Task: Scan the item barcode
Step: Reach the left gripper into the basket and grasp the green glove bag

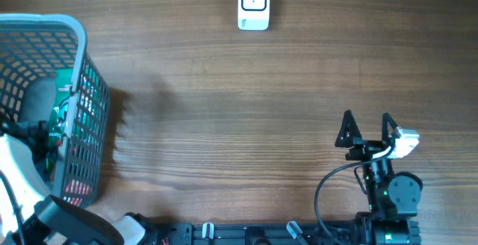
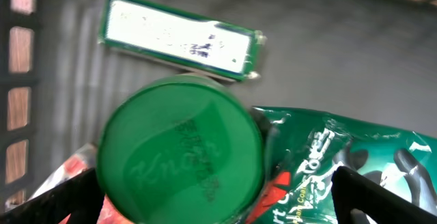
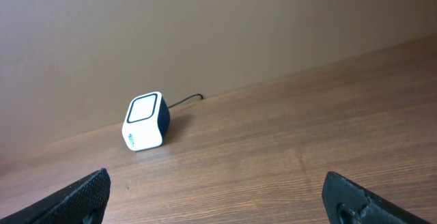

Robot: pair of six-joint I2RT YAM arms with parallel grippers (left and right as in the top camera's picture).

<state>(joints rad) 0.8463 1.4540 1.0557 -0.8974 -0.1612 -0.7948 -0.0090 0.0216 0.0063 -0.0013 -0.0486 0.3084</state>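
The left claw (image 2: pixel 212 176) hung spread above a green-lidded jar (image 2: pixel 179 152) inside the basket (image 1: pixel 82 51), gripping nothing. The right claw (image 1: pixel 367 122) stood spread over the tabletop (image 1: pixel 224 110). Picking looked the step in hand. Next, the jar's barcode must face the scanner (image 1: pixel 253 4).

One scanner (image 1: pixel 253 4) is counted on the one bench (image 1: pixel 224 125), along with one basket (image 1: pixel 45 27). Three items are clearly made out in the basket: one jar (image 2: pixel 181 152), one box (image 2: pixel 179 37) and one bag (image 2: pixel 355 162). One red packet (image 2: pixel 76 168) is only partly seen. Two grippers are counted: the left gripper (image 2: pixel 225 200) and the right gripper (image 1: pixel 367 122).
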